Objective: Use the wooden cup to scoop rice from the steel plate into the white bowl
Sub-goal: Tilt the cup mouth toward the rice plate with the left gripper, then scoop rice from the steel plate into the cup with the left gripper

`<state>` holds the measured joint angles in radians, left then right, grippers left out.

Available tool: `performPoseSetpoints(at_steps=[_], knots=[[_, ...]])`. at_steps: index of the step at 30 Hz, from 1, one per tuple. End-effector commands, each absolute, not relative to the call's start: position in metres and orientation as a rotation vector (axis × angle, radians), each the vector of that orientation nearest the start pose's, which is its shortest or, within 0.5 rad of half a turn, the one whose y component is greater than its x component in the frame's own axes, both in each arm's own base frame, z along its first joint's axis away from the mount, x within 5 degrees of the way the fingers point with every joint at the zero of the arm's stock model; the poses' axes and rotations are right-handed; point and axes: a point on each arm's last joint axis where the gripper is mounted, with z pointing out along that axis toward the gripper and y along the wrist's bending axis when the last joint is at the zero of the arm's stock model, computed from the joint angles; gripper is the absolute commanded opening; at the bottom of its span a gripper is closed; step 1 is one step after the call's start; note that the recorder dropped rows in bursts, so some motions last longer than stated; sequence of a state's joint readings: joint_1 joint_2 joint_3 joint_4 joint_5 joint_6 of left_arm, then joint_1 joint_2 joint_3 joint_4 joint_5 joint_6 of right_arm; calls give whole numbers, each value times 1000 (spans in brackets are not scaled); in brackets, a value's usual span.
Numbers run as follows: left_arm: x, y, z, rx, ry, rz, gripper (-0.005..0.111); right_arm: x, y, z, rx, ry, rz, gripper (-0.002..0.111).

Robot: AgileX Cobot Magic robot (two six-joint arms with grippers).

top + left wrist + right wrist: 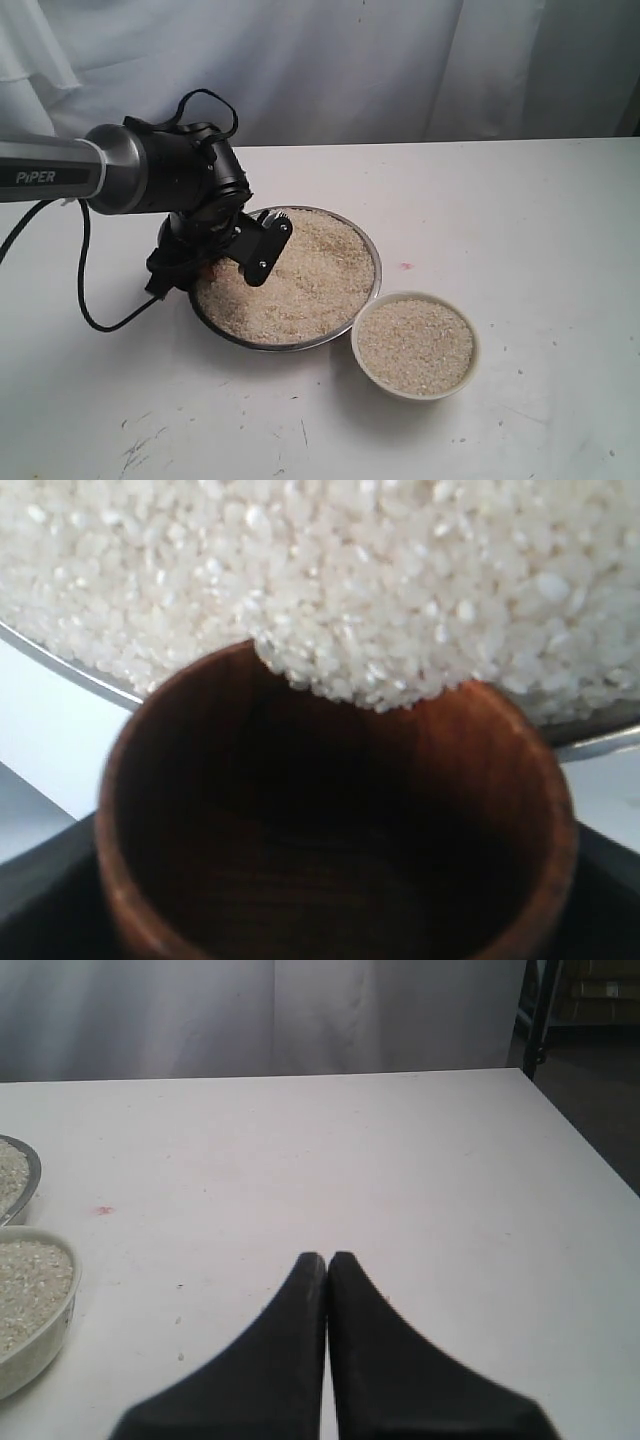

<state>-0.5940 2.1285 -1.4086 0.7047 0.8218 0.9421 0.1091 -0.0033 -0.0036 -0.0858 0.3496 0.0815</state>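
The steel plate (300,345) sits mid-table, heaped with rice (315,275). My left gripper (240,255) reaches down over the plate's left side and is shut on the wooden cup (330,820), which the arm hides in the exterior view. In the left wrist view the cup's reddish-brown rim is pushed into the edge of the rice (350,580), grains spill over the far rim into its mouth, and the plate's rim (60,665) runs behind it. The white bowl (472,365) stands to the plate's right, filled with rice (415,345). My right gripper (328,1260) is shut, holds nothing and hovers over bare table.
A black cable (90,290) loops on the table left of the plate. A small pink spot (406,266) marks the table right of the plate. The right wrist view shows the bowl (62,1332), the plate's rim (30,1175) and the table's edge (590,1150).
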Motion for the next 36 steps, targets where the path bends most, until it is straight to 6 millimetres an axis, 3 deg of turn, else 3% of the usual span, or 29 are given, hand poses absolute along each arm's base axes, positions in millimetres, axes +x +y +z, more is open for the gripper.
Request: performPoseSetpoints(at_steps=[1, 9, 22, 29, 36], knots=[[369, -201, 141, -2550, -1660, -897, 0, 53, 3, 182, -79, 1827, 52, 0], [379, -209, 167, -2557, -1784, -924, 0, 53, 3, 182, -79, 1827, 52, 0], [378, -208, 168, -2537, -1752, -955, 0, 53, 3, 182, -79, 1827, 52, 0], [374, -218, 169, -2551, -1726, -1010, 0, 53, 3, 182, -79, 1827, 52, 0], [379, -214, 154, -2484, -1658, -1086, 0, 53, 3, 182, -79, 1827, 52, 0]])
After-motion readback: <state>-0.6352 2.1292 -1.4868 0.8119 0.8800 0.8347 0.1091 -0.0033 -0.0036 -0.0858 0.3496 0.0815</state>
